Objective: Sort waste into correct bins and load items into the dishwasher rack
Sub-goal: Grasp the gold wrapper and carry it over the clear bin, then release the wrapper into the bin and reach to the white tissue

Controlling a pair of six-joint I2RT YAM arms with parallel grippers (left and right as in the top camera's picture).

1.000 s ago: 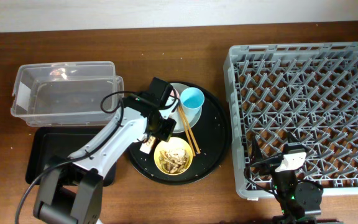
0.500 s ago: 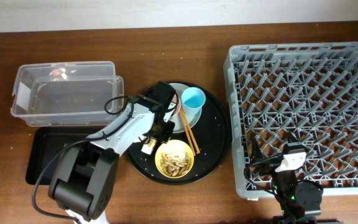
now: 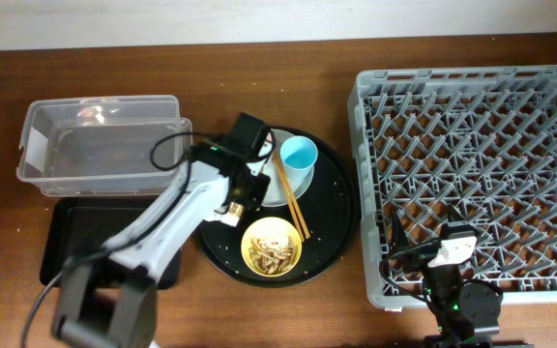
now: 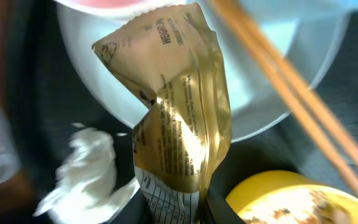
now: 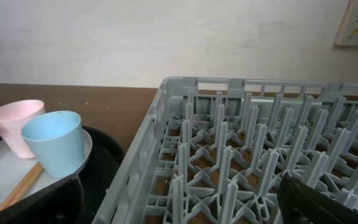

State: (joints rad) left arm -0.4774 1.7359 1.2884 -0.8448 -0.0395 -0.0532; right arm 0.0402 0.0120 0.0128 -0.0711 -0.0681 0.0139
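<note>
My left gripper [image 4: 194, 213] is shut on the small gold-foil wrapper [image 4: 176, 118] and holds it just above the pale grey plate [image 4: 92, 74]. In the overhead view the gripper [image 3: 237, 196] is over the left part of the round black tray [image 3: 332, 227]. The crumpled white paper ball [image 4: 86, 171] lies on that tray, left of the wrapper. The yellow bowl [image 3: 271, 246] holds brownish food scraps. The chopsticks [image 3: 293, 201] lie across the plate [image 3: 277, 188], beside the light-blue cup [image 3: 298, 157]. The pink cup [image 5: 14, 124] shows in the right wrist view. My right gripper [image 5: 179, 214] is open at the rack's front-left corner.
The large grey dishwasher rack [image 3: 472, 174] fills the right side. The clear plastic box [image 3: 100, 145] stands at the back left, and the shallow black rectangular tray [image 3: 66, 242] lies in front of it. The left arm's cable loops above the box edge.
My left gripper has shifted slightly left and back over the round tray with the gold wrapper in it. The right arm has not moved.
</note>
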